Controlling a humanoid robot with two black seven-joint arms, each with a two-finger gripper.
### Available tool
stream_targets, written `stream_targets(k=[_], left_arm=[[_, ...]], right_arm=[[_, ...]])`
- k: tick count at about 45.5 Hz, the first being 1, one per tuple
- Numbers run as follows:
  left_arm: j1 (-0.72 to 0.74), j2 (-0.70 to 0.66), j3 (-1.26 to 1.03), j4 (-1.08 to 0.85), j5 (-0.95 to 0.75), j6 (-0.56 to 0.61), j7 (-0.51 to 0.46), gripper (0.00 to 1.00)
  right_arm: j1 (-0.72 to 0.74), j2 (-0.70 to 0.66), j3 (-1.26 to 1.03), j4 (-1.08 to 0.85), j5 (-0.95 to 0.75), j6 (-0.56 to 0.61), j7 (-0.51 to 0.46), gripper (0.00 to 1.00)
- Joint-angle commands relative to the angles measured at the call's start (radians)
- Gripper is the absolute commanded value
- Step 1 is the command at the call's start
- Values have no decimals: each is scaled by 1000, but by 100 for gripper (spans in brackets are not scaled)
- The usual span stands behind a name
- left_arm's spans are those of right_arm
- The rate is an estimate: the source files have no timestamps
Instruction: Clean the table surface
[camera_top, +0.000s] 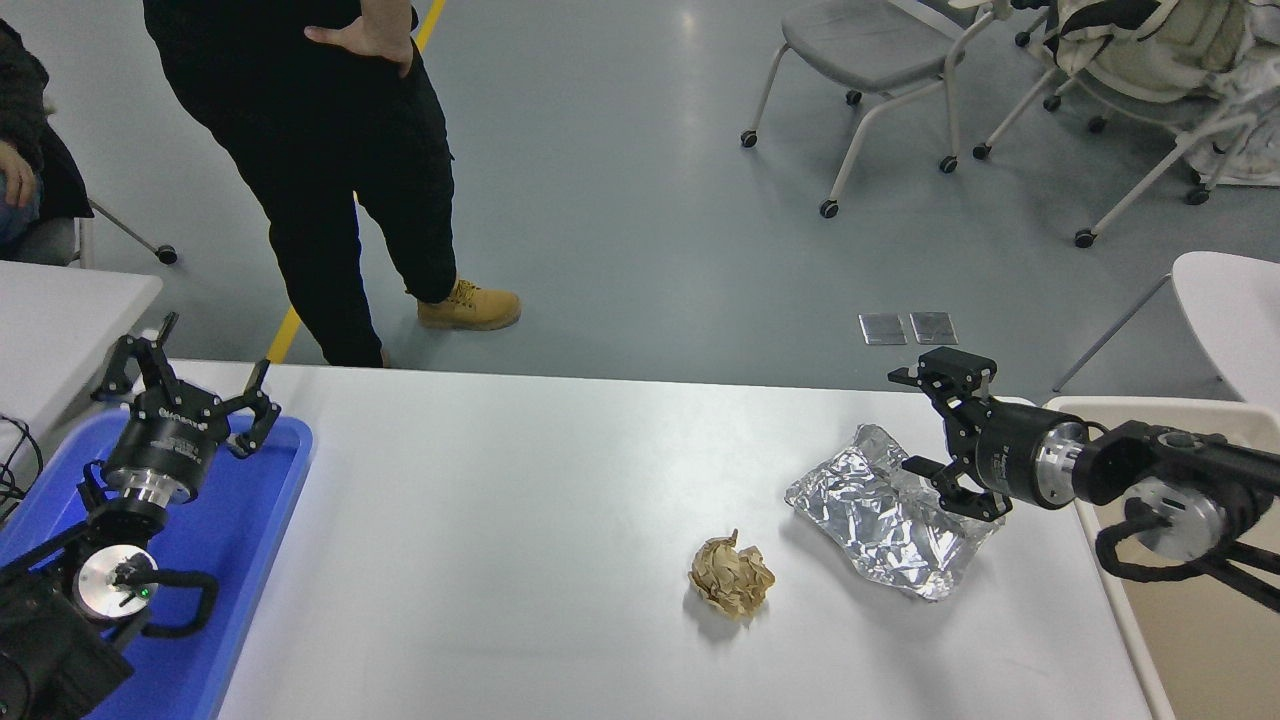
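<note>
Right gripper (925, 425), fingers spread, hangs at the foil sheet's (890, 525) one-o'clock edge on the counter (520, 520); far nearer than the left gripper (185, 385)

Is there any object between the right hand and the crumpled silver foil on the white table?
Nothing visible: the open right hand is at the crumpled silver foil sheet's far right edge on the white table surface.

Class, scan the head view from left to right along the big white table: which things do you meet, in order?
Open left gripper over the blue plastic tray → crumpled brown paper ball → crinkled silver foil sheet → open right gripper at the foil's far right edge → beige bin.
</note>
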Motion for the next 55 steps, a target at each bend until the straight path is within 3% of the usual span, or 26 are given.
stream_targets(k=[1, 7, 17, 22, 39, 55], left_arm=[[0, 0, 1, 0, 0, 0, 0, 100], [0, 0, 0, 0, 0, 2, 0, 100], [0, 0, 1, 0, 0, 2, 0, 100], [0, 0, 0, 0, 0, 0, 0, 100], [0, 0, 0, 0, 0, 0, 0, 100], [0, 0, 0, 0, 0, 0, 0, 100]], right_arm=[[41, -57, -55, 43, -31, 15, 3, 100], [41, -68, -61, 43, -154, 15, -3, 100], [41, -98, -153, 42, -525, 12, -5, 100], [43, -103, -226, 34, -611, 12, -8, 100], [29, -37, -328, -58, -628, 14, -72, 100], [-12, 86, -326, -176, -607, 8, -74, 100]])
